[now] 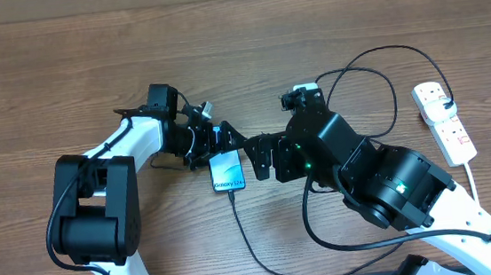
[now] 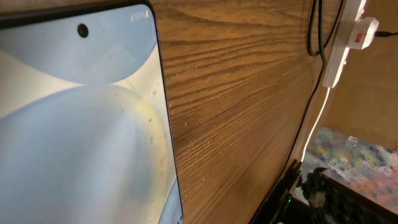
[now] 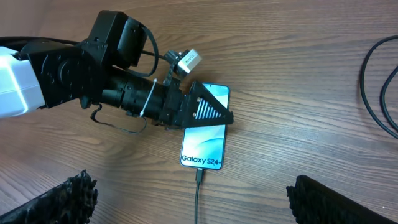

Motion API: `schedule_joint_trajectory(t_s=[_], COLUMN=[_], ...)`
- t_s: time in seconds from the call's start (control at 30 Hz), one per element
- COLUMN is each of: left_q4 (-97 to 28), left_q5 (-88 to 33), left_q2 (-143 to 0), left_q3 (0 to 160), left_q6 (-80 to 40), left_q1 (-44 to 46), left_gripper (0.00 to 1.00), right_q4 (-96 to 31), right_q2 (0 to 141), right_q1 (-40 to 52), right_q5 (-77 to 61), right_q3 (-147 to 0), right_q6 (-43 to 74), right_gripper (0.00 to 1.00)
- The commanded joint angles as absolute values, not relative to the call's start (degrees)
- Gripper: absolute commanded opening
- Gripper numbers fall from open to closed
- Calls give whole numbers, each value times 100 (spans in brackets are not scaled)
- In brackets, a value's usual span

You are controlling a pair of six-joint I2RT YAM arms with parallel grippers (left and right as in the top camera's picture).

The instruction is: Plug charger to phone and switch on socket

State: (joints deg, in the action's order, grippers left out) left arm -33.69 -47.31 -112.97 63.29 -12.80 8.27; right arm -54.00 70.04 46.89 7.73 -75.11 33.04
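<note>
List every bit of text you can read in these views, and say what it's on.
"Galaxy S24+": on the phone screen, near the short edge where the charger meets it.
Red markings on the socket: too small to read.
Small mark at the top corner of the phone screen, left wrist view: blurred, unreadable.

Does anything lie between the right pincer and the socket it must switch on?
Only loops of the charger cable lie between the right pincer and the socket; nothing else visible blocks that path.
</note>
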Motion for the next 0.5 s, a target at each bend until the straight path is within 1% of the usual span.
schedule_joint_trajectory(t_s=[0.0,0.13,0.27,0.37,0.47], left_q4=[-3273,-3369,-3426,-3404,-3295], left_q5=[-2615,-2980,-3004,-2947,-2733], left_q2=[-11974,-11974,-11974,-11974,-11974], left_q3=[5907,5907,5907,5907,5907], left_q6=[-475,438,950,1162,969], left_q1=[764,792,864,917,919], left_gripper=[97,97,98,98,100], right_q4=[-5363,-5360,-5360,-5360,-5363], right_q2=[7022,7022,7022,7022,7022], right_q1=[4676,4676,4676,4676,4676], right_q5=[790,790,790,790,788], right_q3=[-7653,-7653,-7653,-7653,-7653], right_q6=[3345,3345,3345,3345,3345], right_gripper=[100,100,100,100,100])
